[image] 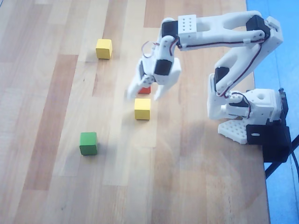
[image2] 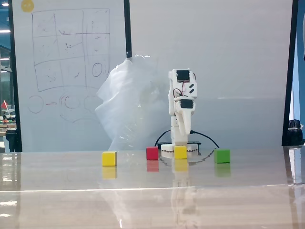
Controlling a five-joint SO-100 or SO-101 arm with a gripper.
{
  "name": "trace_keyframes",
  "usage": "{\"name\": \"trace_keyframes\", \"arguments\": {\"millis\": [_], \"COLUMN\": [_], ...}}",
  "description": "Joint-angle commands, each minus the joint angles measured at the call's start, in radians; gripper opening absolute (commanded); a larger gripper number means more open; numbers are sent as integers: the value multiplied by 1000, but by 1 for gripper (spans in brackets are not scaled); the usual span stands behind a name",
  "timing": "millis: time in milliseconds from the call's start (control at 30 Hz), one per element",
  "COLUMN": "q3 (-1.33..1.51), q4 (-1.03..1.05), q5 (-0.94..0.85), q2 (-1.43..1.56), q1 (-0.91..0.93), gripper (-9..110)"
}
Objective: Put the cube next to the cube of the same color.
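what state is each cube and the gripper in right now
near yellow cube: flat on the table, free, just below the gripper in the overhead view
far yellow cube: flat on the table, alone, apart from the others
red cube: on the table, partly hidden under the gripper from overhead
green cube: on the table, untouched
gripper: open, holding nothing

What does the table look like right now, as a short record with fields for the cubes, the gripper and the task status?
cubes: four, on a wooden table
near yellow cube: just below the gripper in the overhead view
far yellow cube: alone at upper left, apart from the rest
red cube: partly hidden under the gripper
green cube: lower left
gripper: open, fingers spread above the table, holding nothing
task status: yellow cubes not yet side by side
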Motion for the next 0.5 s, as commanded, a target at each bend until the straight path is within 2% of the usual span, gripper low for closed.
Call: {"name": "trace_keyframes", "arguments": {"millis": [0, 333, 467], "q3": [-114, -153, -179], "q4": [6, -20, -61], "q5": [-8, -11, -64], "q2": [-23, -256, -322], "q1": [5, 9, 43], "gripper": [31, 31, 31]}}
